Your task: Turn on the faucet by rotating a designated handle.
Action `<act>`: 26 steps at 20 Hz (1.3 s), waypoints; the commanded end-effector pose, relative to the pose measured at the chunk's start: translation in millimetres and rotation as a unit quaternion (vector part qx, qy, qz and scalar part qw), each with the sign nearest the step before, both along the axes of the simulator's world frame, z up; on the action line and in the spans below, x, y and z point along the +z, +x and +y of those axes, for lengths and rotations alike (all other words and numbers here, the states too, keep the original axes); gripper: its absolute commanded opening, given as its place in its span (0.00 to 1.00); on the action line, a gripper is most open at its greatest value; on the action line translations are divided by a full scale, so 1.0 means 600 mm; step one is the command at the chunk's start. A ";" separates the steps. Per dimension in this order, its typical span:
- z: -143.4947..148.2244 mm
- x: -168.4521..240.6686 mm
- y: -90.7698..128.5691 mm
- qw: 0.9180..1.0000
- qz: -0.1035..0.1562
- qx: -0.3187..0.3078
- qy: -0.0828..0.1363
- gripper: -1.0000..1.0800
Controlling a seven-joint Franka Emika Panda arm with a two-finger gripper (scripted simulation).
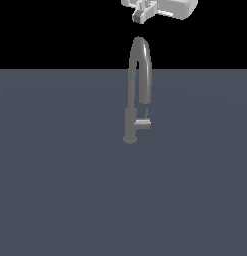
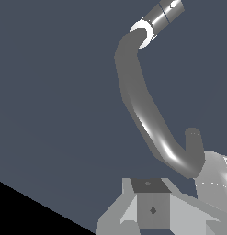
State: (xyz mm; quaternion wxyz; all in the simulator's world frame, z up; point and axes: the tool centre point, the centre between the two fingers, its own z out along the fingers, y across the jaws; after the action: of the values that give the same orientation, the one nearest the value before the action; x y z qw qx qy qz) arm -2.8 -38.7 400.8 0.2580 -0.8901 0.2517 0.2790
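The faucet (image 1: 139,90) stands upright in the middle of the flat grey surface, its arched spout reaching up past the horizon line. The handle (image 1: 143,123), a short pale lever, sticks out from the lower body toward the exterior view's right. My gripper (image 1: 140,18) hangs at the top edge, just above the spout's arch and apart from it, far above the handle. In the wrist view the spout (image 2: 142,105) curves close under the gripper (image 2: 152,209), whose fingers look pressed together with nothing in them. I cannot make out the handle there.
A plain dark grey floor (image 1: 55,190) stretches around the faucet's small round base (image 1: 129,139). Behind it is black background. No other objects show.
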 end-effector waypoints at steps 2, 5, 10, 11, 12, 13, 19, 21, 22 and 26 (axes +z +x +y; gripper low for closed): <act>-0.011 -0.025 0.026 0.999 0.025 -0.023 0.024 0.00; -0.020 -0.049 0.048 0.997 0.047 -0.043 0.044 0.00; -0.035 -0.092 0.081 0.990 0.085 -0.077 0.079 0.00; -0.038 -0.101 0.087 0.988 0.093 -0.084 0.086 0.00; -0.041 -0.111 0.093 0.986 0.100 -0.091 0.093 0.00; -0.044 -0.120 0.099 0.984 0.108 -0.098 0.100 0.00; -0.061 -0.183 0.132 0.967 0.156 -0.142 0.144 0.00; -0.067 -0.206 0.142 0.959 0.172 -0.158 0.159 0.00; -0.069 -0.218 0.146 0.955 0.181 -0.165 0.167 0.00; -0.078 -0.267 0.163 0.936 0.215 -0.197 0.198 0.00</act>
State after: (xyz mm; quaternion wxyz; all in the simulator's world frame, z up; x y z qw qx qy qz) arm 91.3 -83.7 251.4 0.4096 -0.6890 0.4027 0.4420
